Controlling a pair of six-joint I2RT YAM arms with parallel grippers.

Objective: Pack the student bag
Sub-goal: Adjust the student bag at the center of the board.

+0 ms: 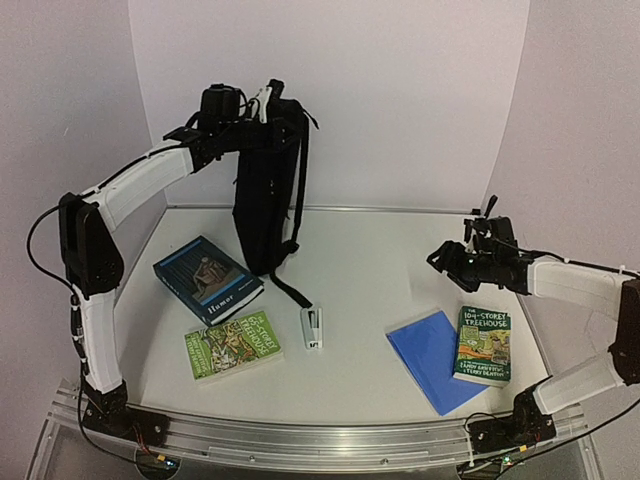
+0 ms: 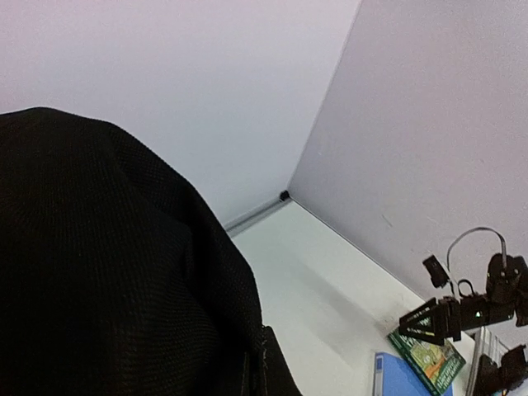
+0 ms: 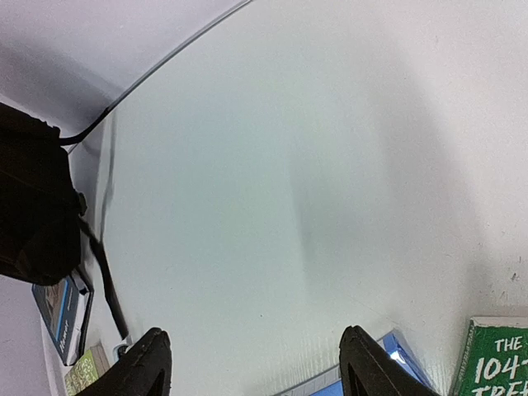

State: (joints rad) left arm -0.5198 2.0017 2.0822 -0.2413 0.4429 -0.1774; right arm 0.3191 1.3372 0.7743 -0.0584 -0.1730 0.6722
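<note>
The student bag (image 1: 268,190) is a tall black backpack held upright at the back centre of the table, its straps trailing down onto the surface. My left gripper (image 1: 255,105) is at the bag's top, shut on the fabric. In the left wrist view the black bag fabric (image 2: 99,272) fills the lower left and hides all but the tips of the fingers. My right gripper (image 1: 440,258) hovers open over the right side of the table, nothing between its fingertips (image 3: 256,334). The right wrist view shows the bag (image 3: 29,206) far to the left.
A dark blue book (image 1: 208,280), a green book (image 1: 232,343) and a small white object (image 1: 312,327) lie front left. A blue folder (image 1: 432,358) and a green Treehouse book (image 1: 484,343) lie front right, below my right gripper. White walls enclose the table.
</note>
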